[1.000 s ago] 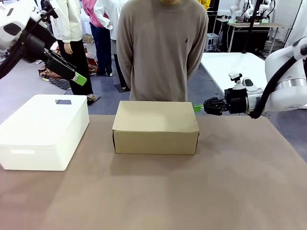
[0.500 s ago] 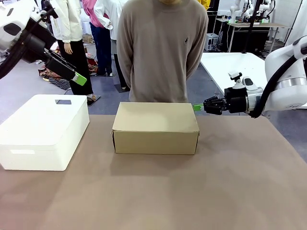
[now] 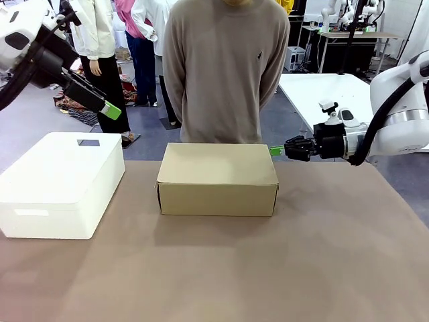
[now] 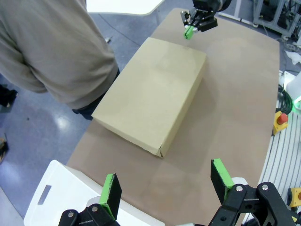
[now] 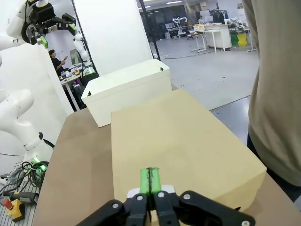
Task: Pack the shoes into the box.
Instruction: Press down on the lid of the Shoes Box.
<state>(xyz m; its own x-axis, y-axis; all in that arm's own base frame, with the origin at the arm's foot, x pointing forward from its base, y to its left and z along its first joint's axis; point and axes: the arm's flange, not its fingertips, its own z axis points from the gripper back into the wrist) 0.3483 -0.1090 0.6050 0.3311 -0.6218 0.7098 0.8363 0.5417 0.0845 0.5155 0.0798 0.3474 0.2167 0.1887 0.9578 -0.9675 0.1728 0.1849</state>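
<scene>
A: Left gripper (image 3: 112, 109) is seen raised above the white box (image 3: 60, 181), fingers spread wide, nothing held.

B: Box (image 3: 218, 178) is noted lid-down mid-worktop (image 3: 268, 268); right gripper (image 3: 275, 150) fingers pressed together at its far right corner.

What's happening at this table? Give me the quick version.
The tan cardboard box sits closed in the middle of the table, with a larger white box to its left. The right claw is shut, holding nothing, its tips at the box's far right top corner. The left claw is open and raised high above the white box. A person stands at the far side, arms behind their back.
</scene>
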